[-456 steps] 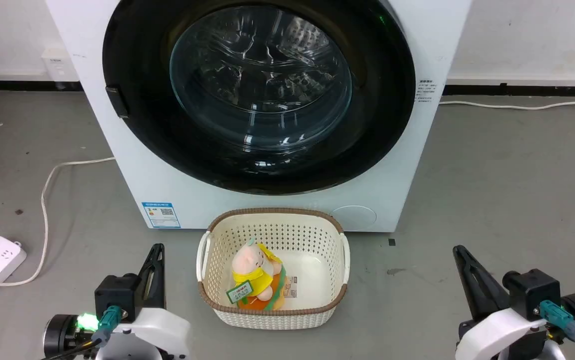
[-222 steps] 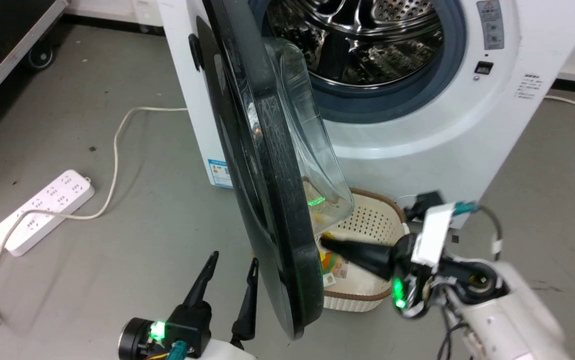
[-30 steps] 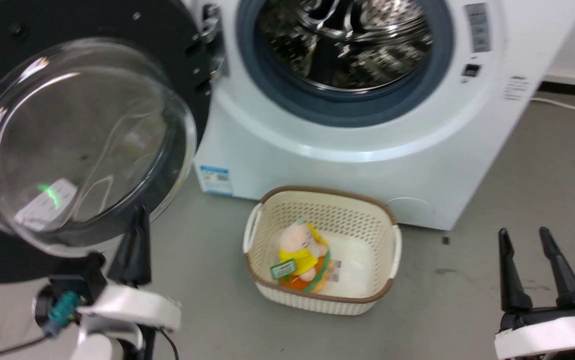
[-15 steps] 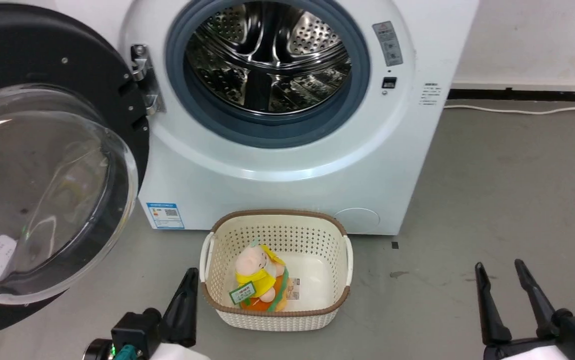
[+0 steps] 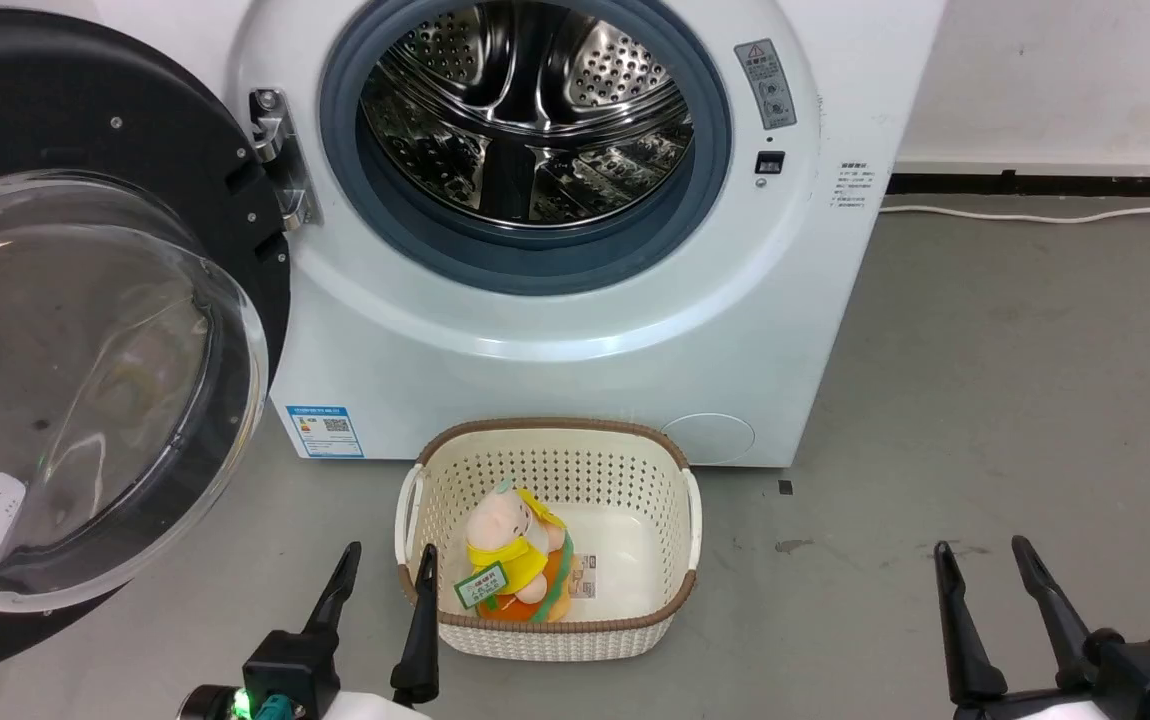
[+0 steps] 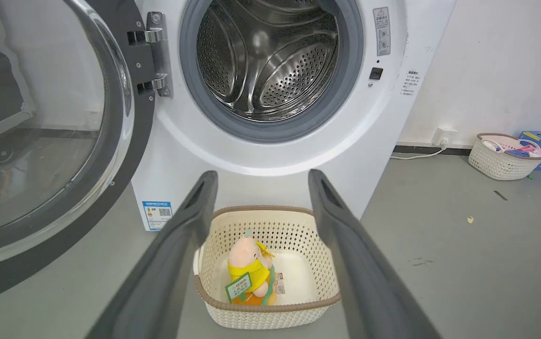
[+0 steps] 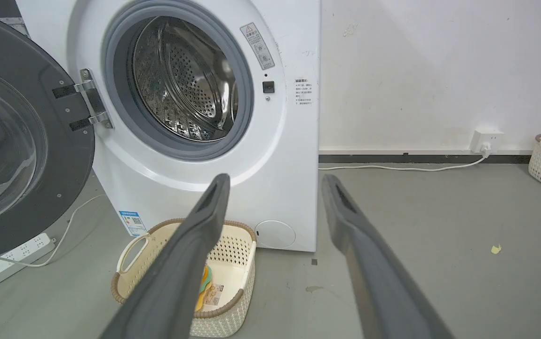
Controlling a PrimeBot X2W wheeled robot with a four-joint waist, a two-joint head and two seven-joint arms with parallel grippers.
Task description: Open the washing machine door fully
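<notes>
Fifteen seconds ago the washing machine door (image 5: 85, 330) lay shut over the front of the washing machine (image 5: 555, 340). Now it stands swung wide on its metal hinge (image 5: 280, 160), at 9 o'clock of the drum (image 5: 525, 110), with its glass bowl facing the robot. The grey-blue gasket (image 5: 535, 265) and the steel drum are bare. Half a second ago the left gripper (image 5: 389, 550) showed edge-on as one dark finger. Now both of its fingers show, spread apart with nothing between them. The right gripper (image 5: 980, 546) sits much as it did, its fingers likewise parted and holding nothing.

In the head view the left gripper is at 7 o'clock, just beside the near left corner of the basket (image 5: 545, 640). The right gripper is at 5 o'clock, well apart from the basket.

By count there is one machine, one door and one hinge. One blue label (image 5: 323, 431) sits low on the front. There are two grippers of two fingers each. One plush toy (image 5: 505, 555) lies in the basket at 6 o'clock of the drum. A second basket (image 6: 505, 157) stands by the wall in the left wrist view. One power strip (image 7: 7, 261) lies on the floor under the door.
</notes>
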